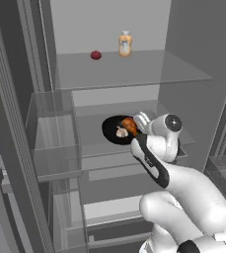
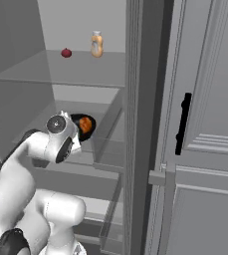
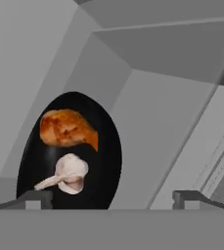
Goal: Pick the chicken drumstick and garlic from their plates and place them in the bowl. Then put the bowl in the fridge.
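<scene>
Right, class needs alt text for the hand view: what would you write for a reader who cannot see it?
A black bowl sits on a grey fridge shelf, holding an orange-brown chicken drumstick with a pale garlic bulb beside it. The open hand has one finger at the bowl's rim; the other is off to the side.

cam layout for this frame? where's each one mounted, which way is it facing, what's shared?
Left base view: behind the arm on its left, facing into the fridge; arm rises lower right.
Right base view: behind on the right, facing the fridge and a cabinet door; arm lower left.
Hand view: on the hand, looking along the end effector at the bowl on the shelf.
Shared: bowl with chicken drumstick; garlic in two.
</scene>
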